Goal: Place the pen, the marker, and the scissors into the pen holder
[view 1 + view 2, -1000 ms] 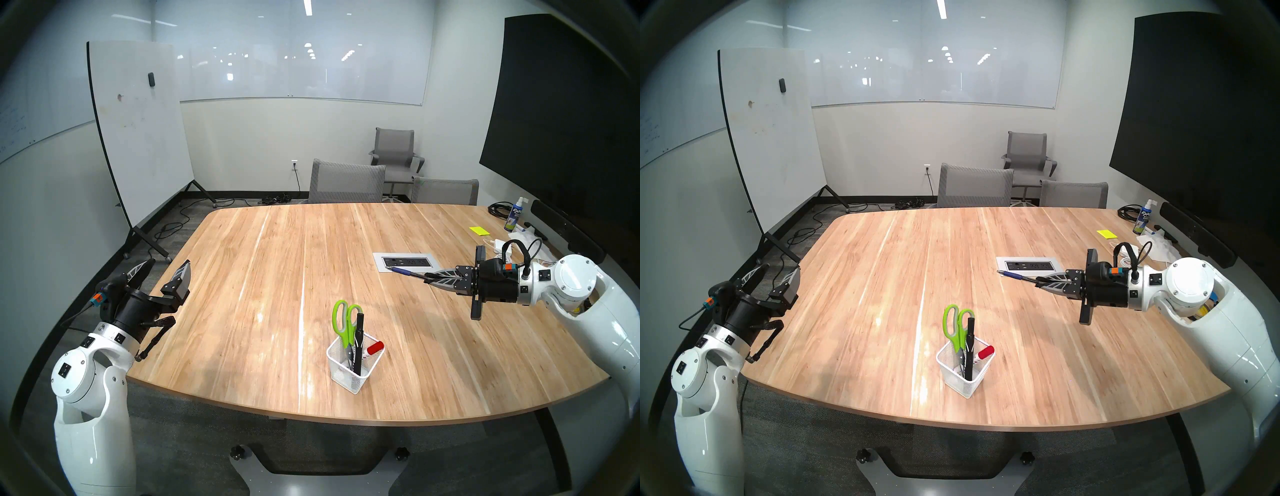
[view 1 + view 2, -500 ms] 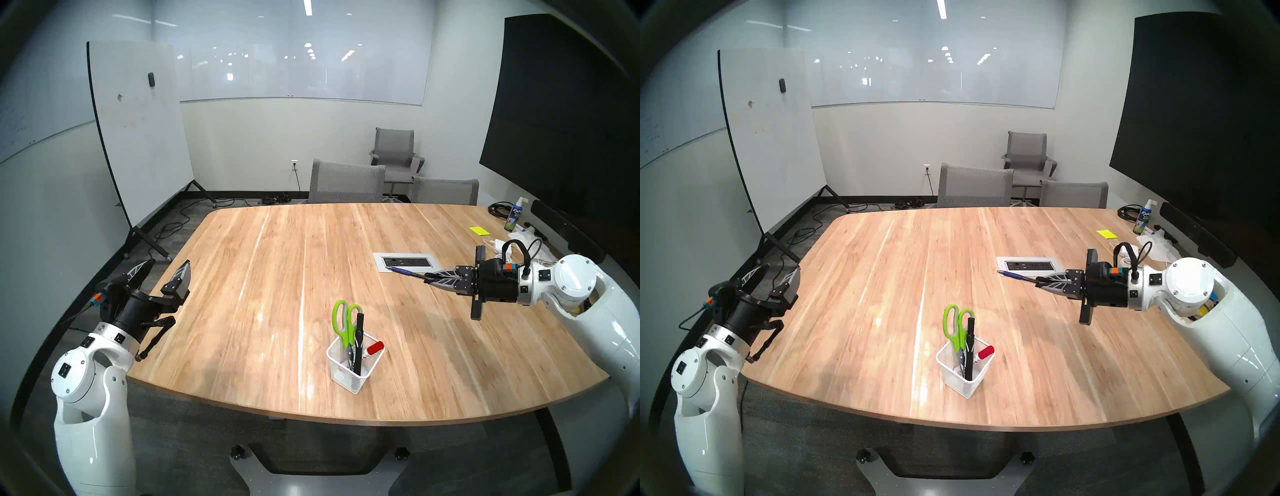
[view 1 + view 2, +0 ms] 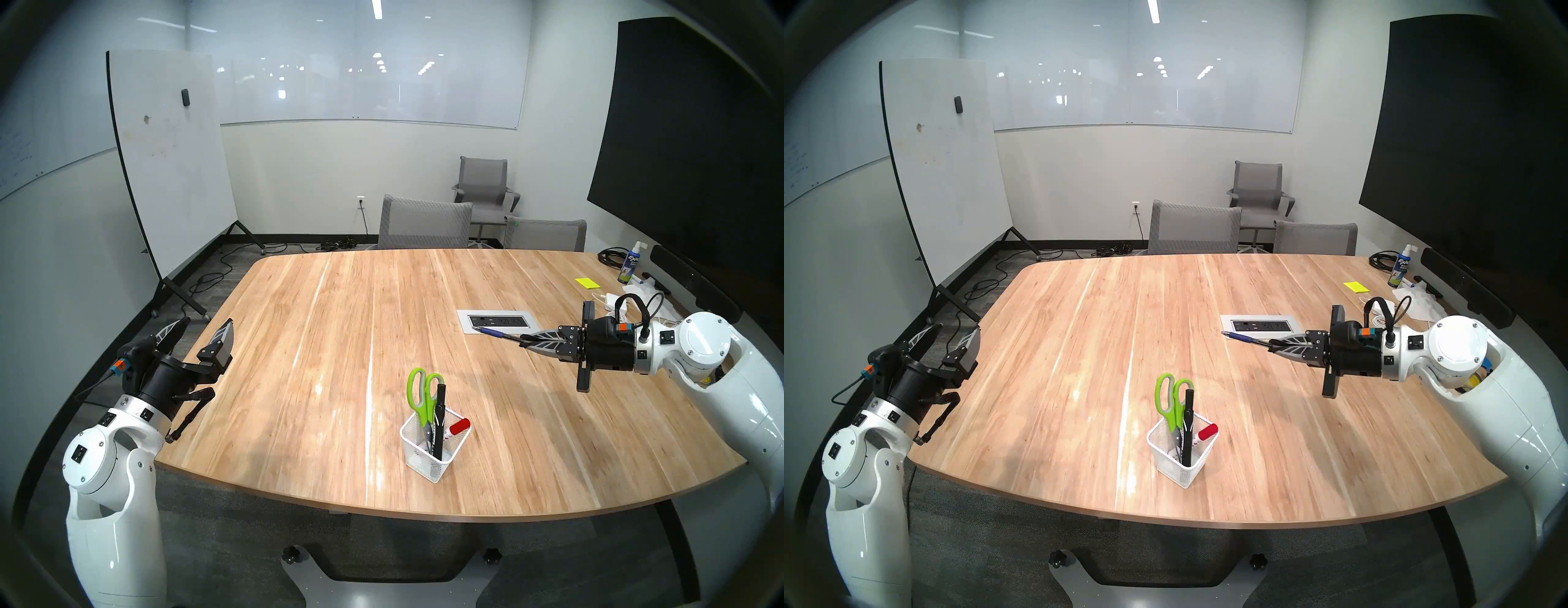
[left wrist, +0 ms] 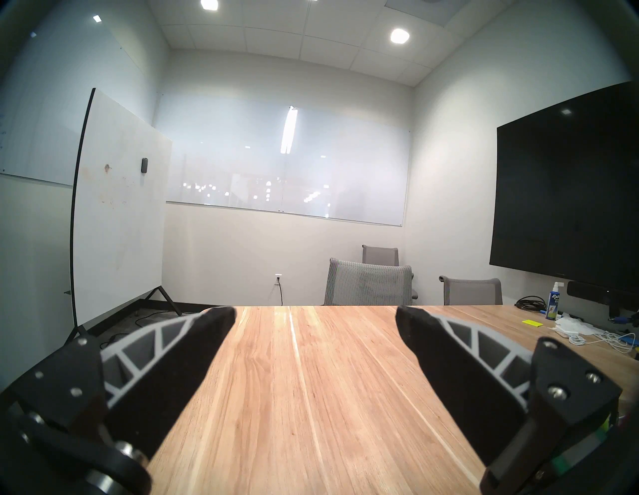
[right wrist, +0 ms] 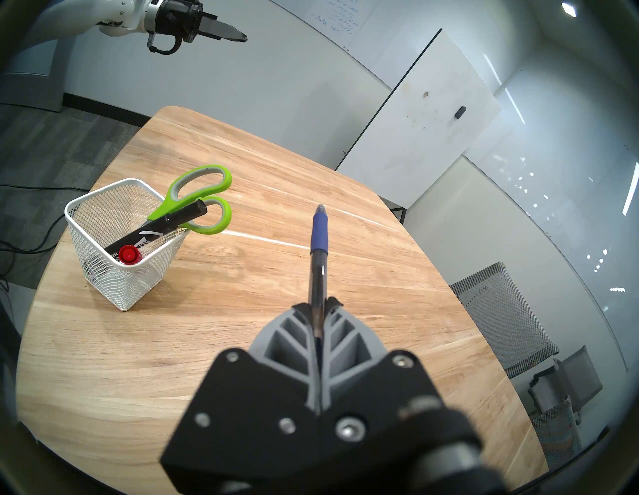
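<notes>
Fingers (image 4: 193, 349) of the left gripper (image 3: 203, 329) stand spread wide apart with nothing between them; the left wrist view shows only bare wooden table (image 4: 311, 397) in the gap. This gripper sits at the table's near left corner, above the edge, pointing roughly level toward the far end of the room. Its white forearm rises from below the table edge and bends forward at the wrist.

Toward the middle of the near edge stands the pen holder (image 3: 428, 460), a white wire-mesh cup with a square rim, upright on the table (image 3: 339, 339). Inside it the scissors (image 3: 420, 392) stand with the lime-green handle loops up and the blades down in the cup. A black marker (image 3: 439, 418) leans beside the scissors, touching the handle loops in the right wrist view. A red-capped marker (image 3: 459, 426) rests against the rim on the cup's right side.

Farther right, a power outlet panel (image 3: 498, 320) is set flush in the table top. The pen (image 3: 494, 333), slim with a blue grip section, projects beyond the fingertips of the right gripper (image 3: 526, 339), in the air above the table and well apart from the pen holder. The right gripper's jaws are closed on the pen's dark barrel, as the right wrist view (image 5: 318, 276) shows. The right arm reaches in from the table's right side, with the gripper tilted slightly downward and aimed toward the left.
</notes>
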### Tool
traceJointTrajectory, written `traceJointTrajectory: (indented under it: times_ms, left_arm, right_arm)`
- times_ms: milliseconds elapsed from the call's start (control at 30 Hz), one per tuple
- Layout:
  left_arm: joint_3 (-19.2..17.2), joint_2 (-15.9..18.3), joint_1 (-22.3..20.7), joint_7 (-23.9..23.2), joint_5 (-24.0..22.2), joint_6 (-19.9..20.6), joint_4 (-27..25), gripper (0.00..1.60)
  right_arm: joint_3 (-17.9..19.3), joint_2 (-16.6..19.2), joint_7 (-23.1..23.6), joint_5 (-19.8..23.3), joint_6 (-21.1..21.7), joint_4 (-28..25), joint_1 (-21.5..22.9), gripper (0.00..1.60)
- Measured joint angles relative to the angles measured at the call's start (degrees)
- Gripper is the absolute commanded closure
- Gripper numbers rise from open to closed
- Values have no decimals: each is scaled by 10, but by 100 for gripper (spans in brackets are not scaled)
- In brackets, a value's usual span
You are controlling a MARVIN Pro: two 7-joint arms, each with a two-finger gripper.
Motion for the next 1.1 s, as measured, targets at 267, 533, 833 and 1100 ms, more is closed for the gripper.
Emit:
traceJointTrajectory:
  times_ms: [267, 533, 833, 1100]
  left_arm:
    - [0, 0, 0, 0, 0, 0, 0, 0]
    - [0, 0, 0, 0, 0, 0, 0, 0]
    - [0, 0, 0, 0, 0, 0, 0, 0]
    - [0, 0, 0, 0, 0, 0, 0, 0]
  right_arm:
    - [0, 0, 0, 0, 0, 0, 0, 160]
    - [0, 0, 0, 0, 0, 0, 0, 160]
    - [0, 0, 0, 0, 0, 0, 0, 160]
    - [0, 0, 0, 0, 0, 0, 0, 160]
